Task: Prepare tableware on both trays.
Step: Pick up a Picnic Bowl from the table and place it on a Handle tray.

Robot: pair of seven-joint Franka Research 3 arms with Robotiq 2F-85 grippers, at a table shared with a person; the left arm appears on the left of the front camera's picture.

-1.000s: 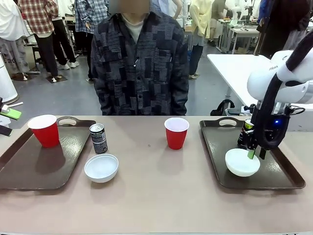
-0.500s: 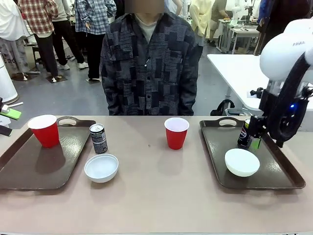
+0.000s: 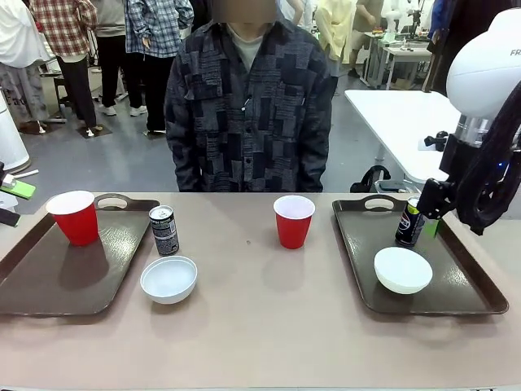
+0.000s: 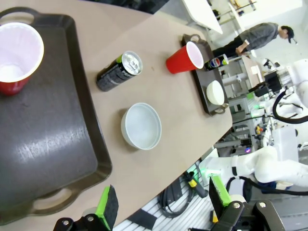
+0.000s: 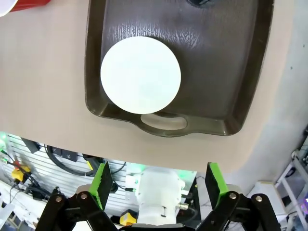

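Hanging at three o'clock in the front view, the right arm [image 3: 492, 73] bends over the right tray [image 3: 358, 261]; its wrist view shows the right gripper [image 5: 158, 182] spread wide, empty, bowl [image 5: 140, 74] at twelve o'clock on that tray; the left gripper [image 4: 161, 202] gapes too.

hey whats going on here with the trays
The right gripper hovers open above the right tray, which holds a white bowl and a can. One red cup stands on the table between the trays. The left tray holds the other cup; the second can and second bowl sit beside it.
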